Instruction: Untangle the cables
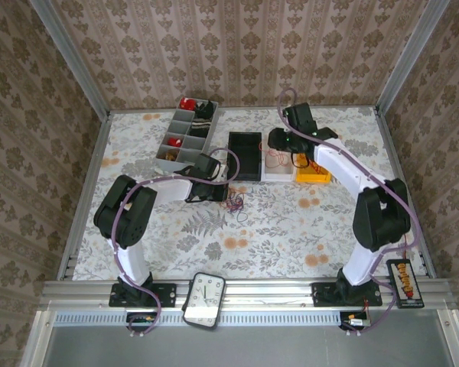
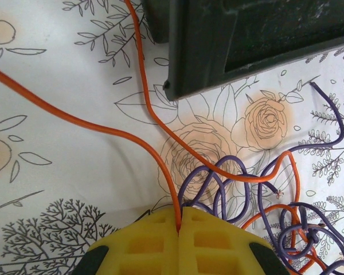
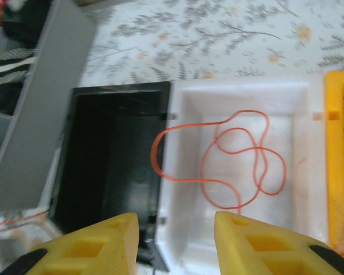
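Running out ahead from the left gripper (image 2: 179, 229), an orange cable (image 2: 169, 186) is clamped between its closed fingertips. Tangled purple cables (image 2: 298, 226) are seen just right of those fingers, and a black tray (image 2: 200, 46) ahead. The right gripper (image 3: 176, 229) is held with fingers parted and empty above a white tray (image 3: 298, 97), where a looped orange wire (image 3: 153, 153) is laid.

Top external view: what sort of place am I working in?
Probably a staged robot test cell: patterned wall panels and aluminium rails box in a floral table holding a grey divided tray.
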Controlling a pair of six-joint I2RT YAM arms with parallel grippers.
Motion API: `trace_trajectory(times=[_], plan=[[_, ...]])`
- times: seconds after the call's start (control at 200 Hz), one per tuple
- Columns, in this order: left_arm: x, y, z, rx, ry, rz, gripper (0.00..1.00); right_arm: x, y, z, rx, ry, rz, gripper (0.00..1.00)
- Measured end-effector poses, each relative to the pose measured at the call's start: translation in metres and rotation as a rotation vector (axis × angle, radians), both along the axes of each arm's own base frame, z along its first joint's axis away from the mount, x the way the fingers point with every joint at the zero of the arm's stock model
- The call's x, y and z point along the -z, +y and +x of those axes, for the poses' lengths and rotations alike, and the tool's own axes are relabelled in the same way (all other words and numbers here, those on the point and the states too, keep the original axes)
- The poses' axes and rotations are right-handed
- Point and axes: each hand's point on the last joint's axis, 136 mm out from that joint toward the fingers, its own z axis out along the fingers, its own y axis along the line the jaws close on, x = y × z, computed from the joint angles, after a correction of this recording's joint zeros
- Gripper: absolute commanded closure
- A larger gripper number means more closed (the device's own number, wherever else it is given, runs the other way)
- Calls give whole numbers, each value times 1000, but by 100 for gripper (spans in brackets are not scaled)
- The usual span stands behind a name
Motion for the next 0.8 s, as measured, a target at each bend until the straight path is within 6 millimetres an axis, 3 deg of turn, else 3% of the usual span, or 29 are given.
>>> trace_trajectory(times=[0.135,0.23,0.37,0.595,0.8], plan=[[-1,1,-1,7,0,-12,100,6,48,-37,-226,5,-17,60],[-2,2,-2,8,7,-27,100,32,88,-79,-424,65,-44,60],[-5,3,-8,19,22,-64,100,73,117,-131,-601,178,-64,60],[-16,-6,-24,92,41,-151,100,120,116,-126,-639,274,-117,60],[-23,-10,-31,137,33,-183,100,137,121,-126,-674,316,-115,60]])
